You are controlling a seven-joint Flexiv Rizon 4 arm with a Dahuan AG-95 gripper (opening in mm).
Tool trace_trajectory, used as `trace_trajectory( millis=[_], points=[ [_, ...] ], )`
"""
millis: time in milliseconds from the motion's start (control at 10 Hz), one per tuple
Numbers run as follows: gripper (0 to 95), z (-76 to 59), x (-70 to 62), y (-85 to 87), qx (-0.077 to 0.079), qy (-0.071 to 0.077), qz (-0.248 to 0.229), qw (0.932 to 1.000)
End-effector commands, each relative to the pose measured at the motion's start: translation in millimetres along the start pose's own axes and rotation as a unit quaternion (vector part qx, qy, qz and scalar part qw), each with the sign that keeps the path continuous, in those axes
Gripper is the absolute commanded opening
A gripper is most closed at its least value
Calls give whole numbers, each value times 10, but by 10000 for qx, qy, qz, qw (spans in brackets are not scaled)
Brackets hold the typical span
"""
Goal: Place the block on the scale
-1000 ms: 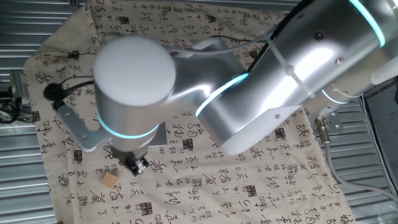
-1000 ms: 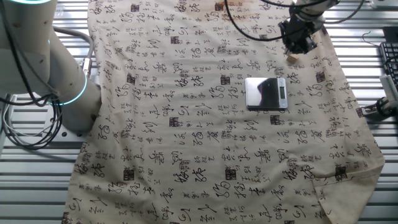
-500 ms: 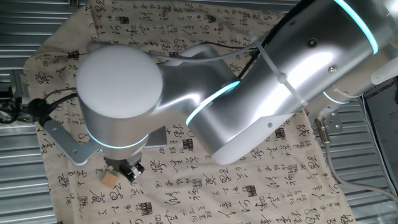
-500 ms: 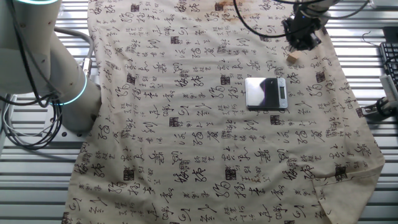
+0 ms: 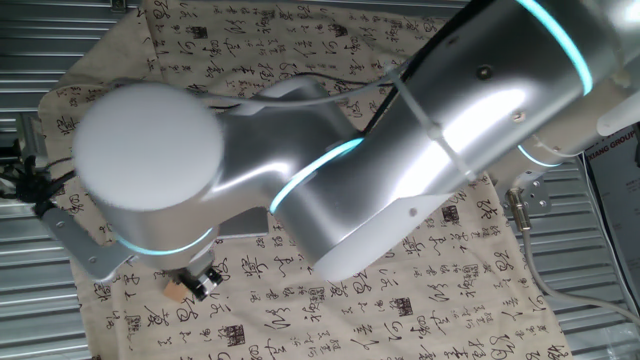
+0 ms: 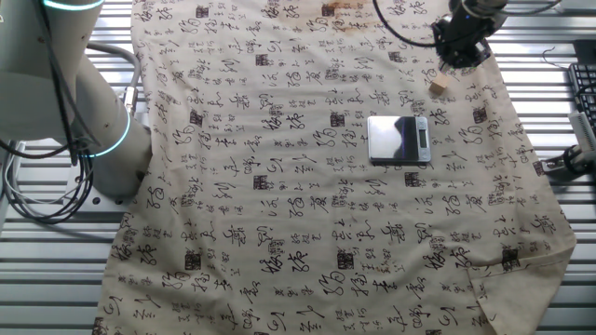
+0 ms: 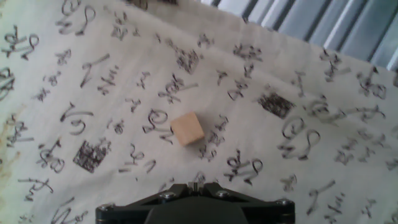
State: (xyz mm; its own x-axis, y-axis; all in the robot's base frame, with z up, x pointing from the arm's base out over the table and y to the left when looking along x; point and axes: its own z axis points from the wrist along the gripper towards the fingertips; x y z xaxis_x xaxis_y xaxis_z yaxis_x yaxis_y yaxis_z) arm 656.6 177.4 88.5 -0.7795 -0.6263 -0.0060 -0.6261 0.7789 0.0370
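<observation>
In my hand view the block (image 7: 187, 129) lies free on the calligraphy-printed cloth (image 7: 298, 162), ahead of the gripper (image 6: 463, 48). The fingers are closed. The scale (image 6: 399, 140) sits on the cloth-covered surface, near the block but apart from it.

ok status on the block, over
Gripper above the cloth, holding nothing, jaws visible. Block loose on the cloth, clear of the scale. Nothing between them.
</observation>
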Motion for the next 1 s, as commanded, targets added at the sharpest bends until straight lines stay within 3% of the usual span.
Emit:
trace_trajectory(
  millis=[100,1000],
  points=[
    [0,-13,13,6,19,4,-25,10000],
    [0,51,-27,-10,31,64,-152,9999]
  ],
)
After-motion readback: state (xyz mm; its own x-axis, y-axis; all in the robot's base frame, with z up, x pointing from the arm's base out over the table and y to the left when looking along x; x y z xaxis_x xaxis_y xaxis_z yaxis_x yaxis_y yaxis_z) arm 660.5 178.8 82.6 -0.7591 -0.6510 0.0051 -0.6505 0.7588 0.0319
